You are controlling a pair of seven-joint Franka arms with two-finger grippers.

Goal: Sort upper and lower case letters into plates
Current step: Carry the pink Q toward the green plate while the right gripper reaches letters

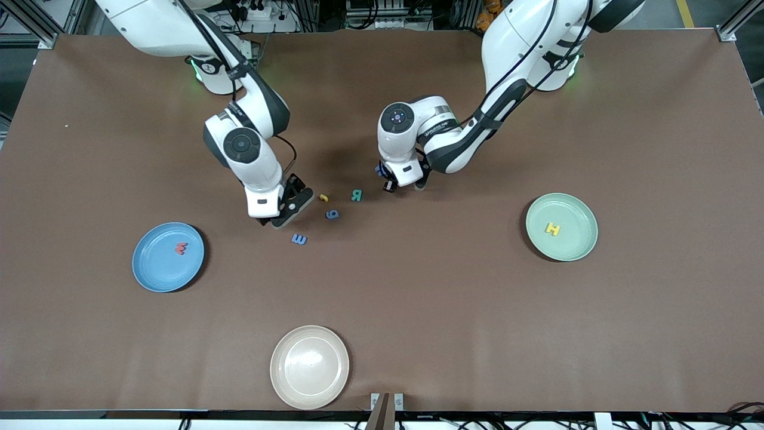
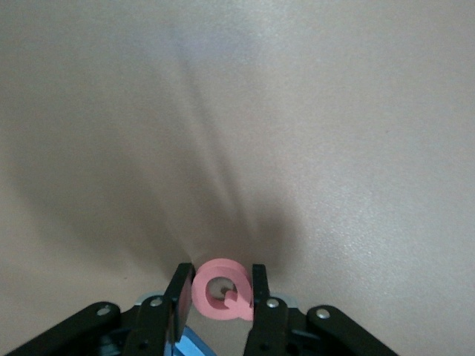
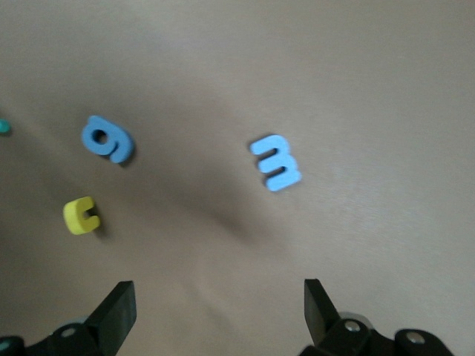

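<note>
sorted: red letter (image 1: 181,248) in blue plate (image 1: 149,272), yellow letter (image 1: 553,229) in mint plate (image 1: 582,245). your left hand (image 2: 217,291) pinches the pink q (image 2: 220,290); your right hand (image 3: 219,308) gapes empty over the surface (image 1: 418,310), blue m (image 3: 276,162) just ahead. five loose.

I see a matt brown surface (image 1: 418,310) with a faint paper-like grain. The blue plate (image 1: 156,272) and mint plate (image 1: 576,245) look matt and smooth; the cream plate (image 1: 286,382), nearer the front camera than the blue plate, shows a soft sheen. The pink Q (image 2: 221,289) looks like soft matt foam between black plastic fingers (image 2: 179,300). The arm shells look like glossy white plastic.
</note>
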